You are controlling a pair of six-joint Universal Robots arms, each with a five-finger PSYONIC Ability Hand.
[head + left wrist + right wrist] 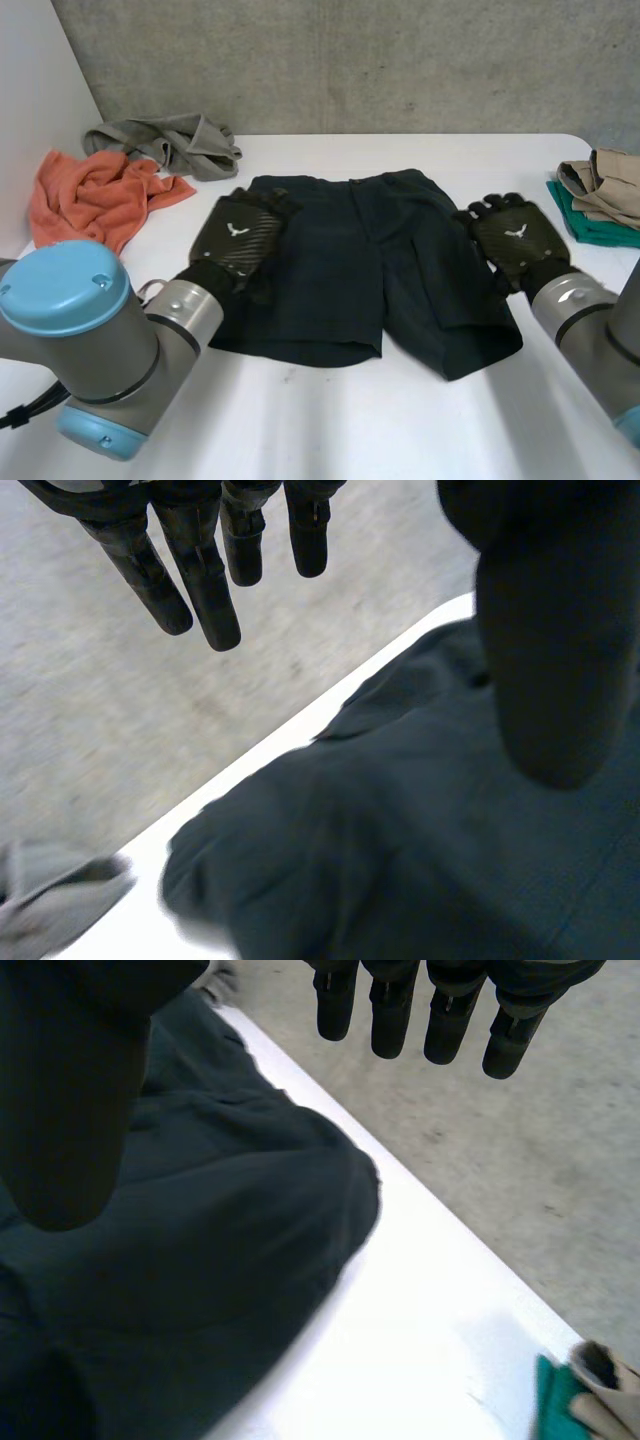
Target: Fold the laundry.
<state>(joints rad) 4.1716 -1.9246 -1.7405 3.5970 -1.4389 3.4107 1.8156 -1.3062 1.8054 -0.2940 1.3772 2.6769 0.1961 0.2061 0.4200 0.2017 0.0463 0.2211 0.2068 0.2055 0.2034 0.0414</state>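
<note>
A: Hovering over the shorts (360, 270), are we?
B: Yes: our left hand (238, 238) at their nine o'clock edge, right hand (517, 240) at three, both spread, empty. Shorts lie flat, centred, legs toward six.

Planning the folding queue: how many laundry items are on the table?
5: shorts in the middle, orange towel and grey garment at the left, beige garment on a green cloth at the right. That stack may hide more.
</note>
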